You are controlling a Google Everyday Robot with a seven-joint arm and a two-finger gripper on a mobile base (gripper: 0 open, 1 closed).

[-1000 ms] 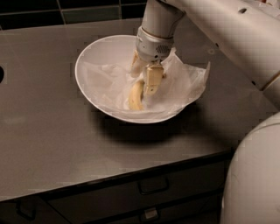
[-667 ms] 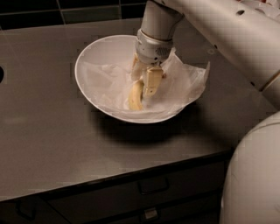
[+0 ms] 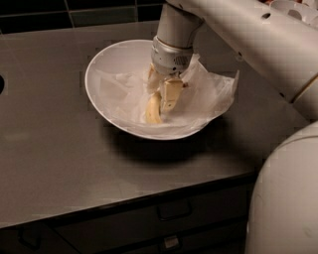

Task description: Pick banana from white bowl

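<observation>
One banana (image 3: pixel 153 114) in white bowl (image 3: pixel 107 74), gripper (image 3: pixel 160 98) just above — fingers open around its upper end.

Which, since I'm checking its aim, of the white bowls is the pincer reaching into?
The large paper-lined white bowl at mid-counter: the pincer is down inside it at the banana. The smaller bowls stand in the top right corner.
</observation>
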